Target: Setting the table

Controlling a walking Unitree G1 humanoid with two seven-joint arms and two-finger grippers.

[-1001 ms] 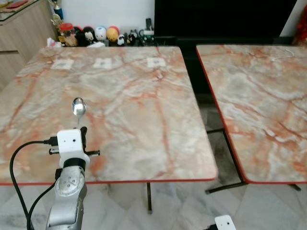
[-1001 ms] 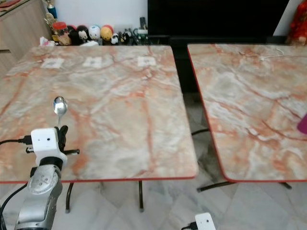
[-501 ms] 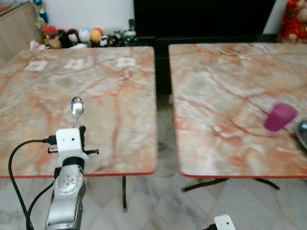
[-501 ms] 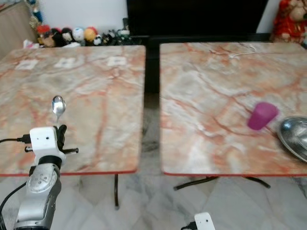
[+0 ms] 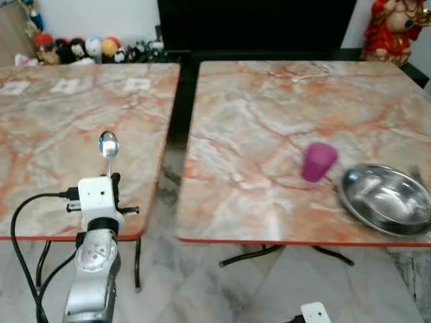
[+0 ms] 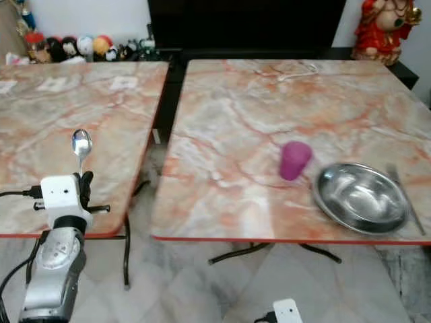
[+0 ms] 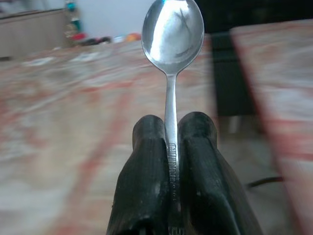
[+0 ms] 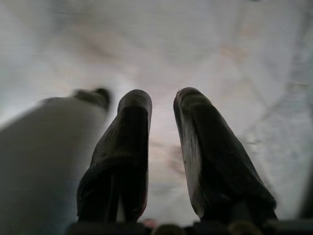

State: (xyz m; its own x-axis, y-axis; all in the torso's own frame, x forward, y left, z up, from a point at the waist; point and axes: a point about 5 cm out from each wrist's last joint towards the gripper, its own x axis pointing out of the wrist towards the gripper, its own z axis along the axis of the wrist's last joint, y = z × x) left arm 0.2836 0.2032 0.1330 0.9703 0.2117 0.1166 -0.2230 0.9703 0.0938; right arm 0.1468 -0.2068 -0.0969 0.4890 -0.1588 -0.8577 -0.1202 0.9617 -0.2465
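Steel catches the light first: a teaspoon (image 5: 108,145) stands bowl-up, its handle pinched tight between the two black fingers of the left gripper (image 7: 171,142), which hovers in front of the near edge of the left marble table (image 5: 40,134). Carried upright like that, the spoon sits clear of the tabletops and would be easy to tip down flat when the spot comes. And the spot looks to be over on the right marble table (image 5: 269,114), where a place is half laid: a magenta cup (image 5: 318,161) stands upright just beside a stainless steel bowl (image 5: 385,198), with another thin utensil (image 6: 407,198) blurred at the bowl's far edge. The spoon is well apart from that setting, a gap of floor between the tables. The right gripper (image 8: 161,147) hangs low toward the pale tiled floor (image 5: 215,289), its fingers parted a narrow way, carrying nothing. Figurines (image 5: 74,48) line the far wall.
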